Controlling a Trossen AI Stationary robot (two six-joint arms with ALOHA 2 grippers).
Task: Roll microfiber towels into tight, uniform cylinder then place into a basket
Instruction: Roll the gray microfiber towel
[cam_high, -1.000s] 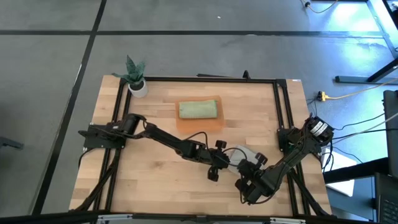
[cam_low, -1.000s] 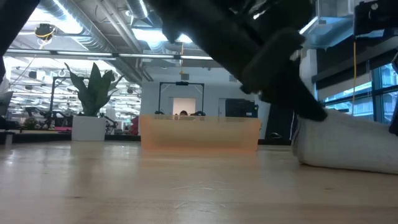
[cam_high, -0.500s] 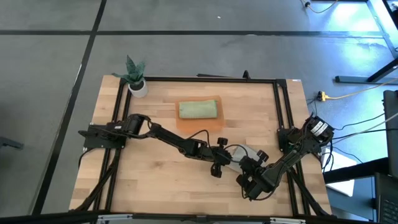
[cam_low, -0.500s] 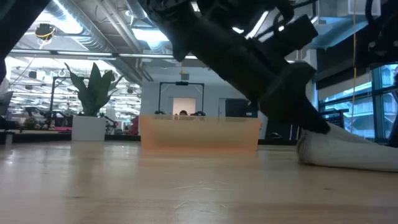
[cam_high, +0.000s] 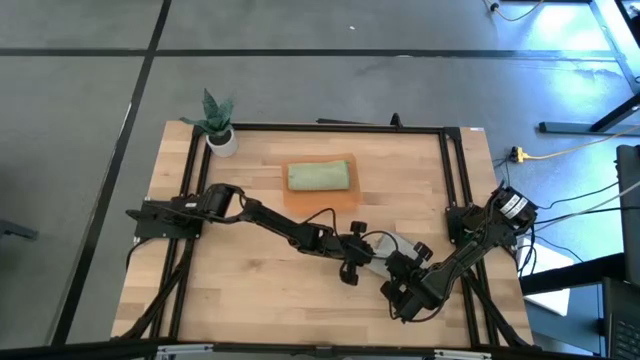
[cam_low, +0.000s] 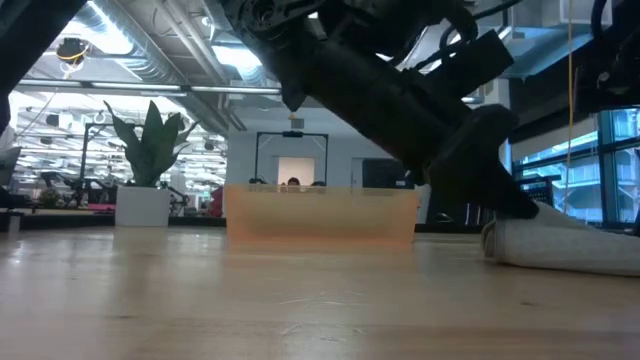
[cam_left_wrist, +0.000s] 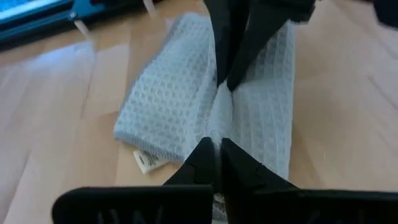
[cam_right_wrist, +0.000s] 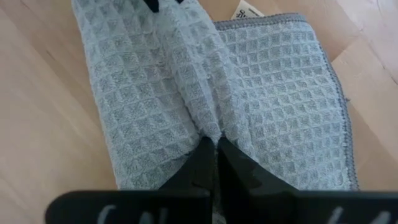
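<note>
High view: grey towel (cam_high: 388, 246) mostly hidden beneath both arms near table front right; green towel (cam_high: 319, 177) lies in basket (cam_high: 345, 196).
Low view: basket (cam_low: 320, 214) contents unclear.
Wrist views: left gripper (cam_left_wrist: 218, 151) and right gripper (cam_right_wrist: 211, 147) each pinch grey towel fold.

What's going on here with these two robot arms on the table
Both arms are working on a grey waffle-weave towel lying on the wooden table, near its front right. The left gripper and the right gripper are each shut, pinching the cloth from opposite sides. The towel is bunched, not yet a tight roll. Farther back, the orange basket already holds a green towel. A potted plant sits at the back left corner.
</note>
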